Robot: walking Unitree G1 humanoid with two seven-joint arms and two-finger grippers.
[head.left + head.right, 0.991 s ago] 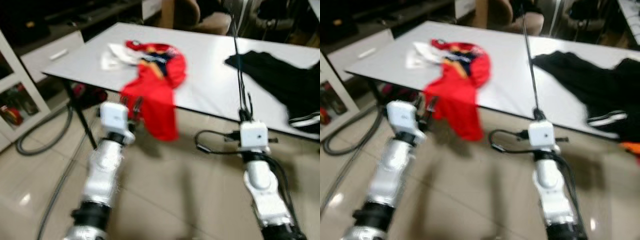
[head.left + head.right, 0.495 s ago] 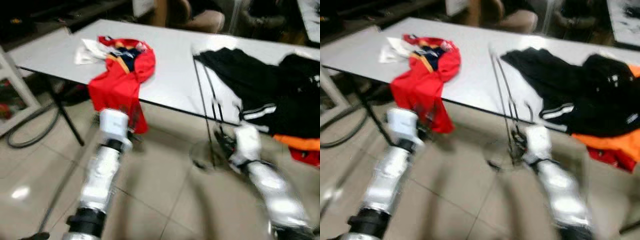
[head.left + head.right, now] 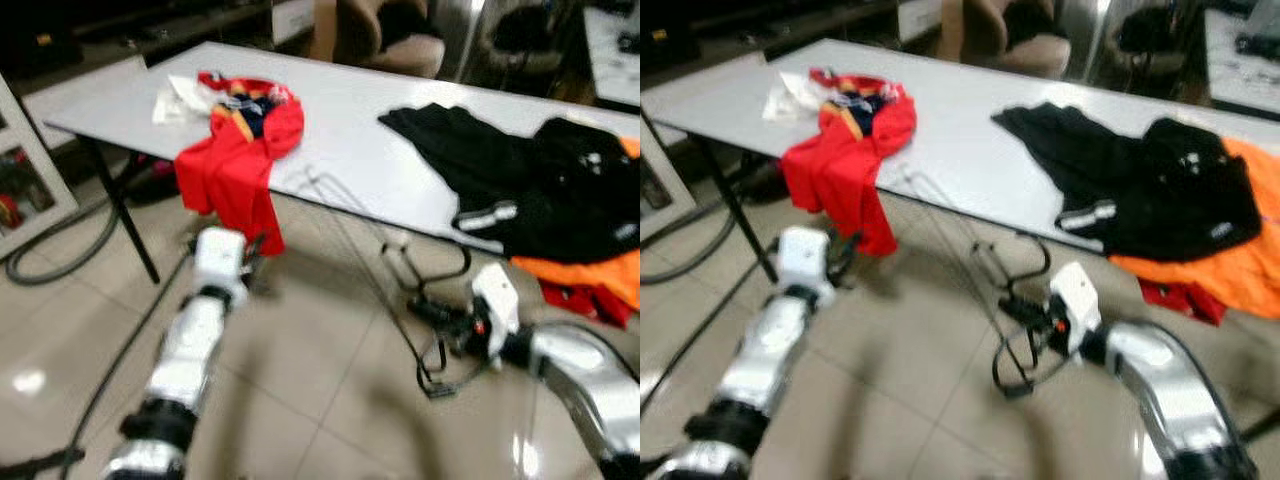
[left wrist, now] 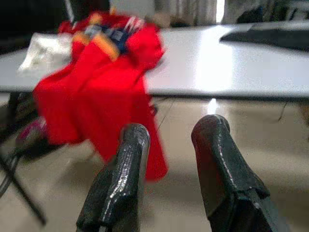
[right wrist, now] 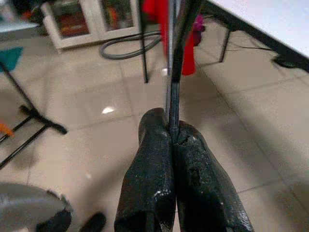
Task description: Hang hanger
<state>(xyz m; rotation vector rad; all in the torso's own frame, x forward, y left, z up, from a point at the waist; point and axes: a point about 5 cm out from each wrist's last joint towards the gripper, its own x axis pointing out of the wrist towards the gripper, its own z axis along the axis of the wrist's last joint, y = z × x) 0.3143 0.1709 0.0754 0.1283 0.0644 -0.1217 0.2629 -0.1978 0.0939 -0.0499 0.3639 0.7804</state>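
1. Since half a second ago, the right arm has swung so its gripper (image 3: pixel 425 310) points left across the floor instead of toward the table, and the hanger (image 3: pixel 345 225) now leans left, its thin wire lying low before the table edge.
2. Right fingers (image 5: pixel 159 159) are pressed together on the hanger's wire (image 5: pixel 172 72).
3. Left gripper (image 4: pixel 169 145) is held at about table height with its fingers spread, holding nothing, just in front of the red garment (image 3: pixel 235 150).
4. A white table (image 3: pixel 350 130) spans the far side; the red garment droops over its near edge at the left, black clothes (image 3: pixel 520 180) and an orange piece (image 3: pixel 600 275) lie at the right.
5. Pale glossy tiles (image 3: pixel 300 400) cover the floor; a grey hose (image 3: pixel 60 260) curls at the left, near a white cabinet (image 3: pixel 30 160).
6. Chairs (image 3: pixel 375 35) stand beyond the table.
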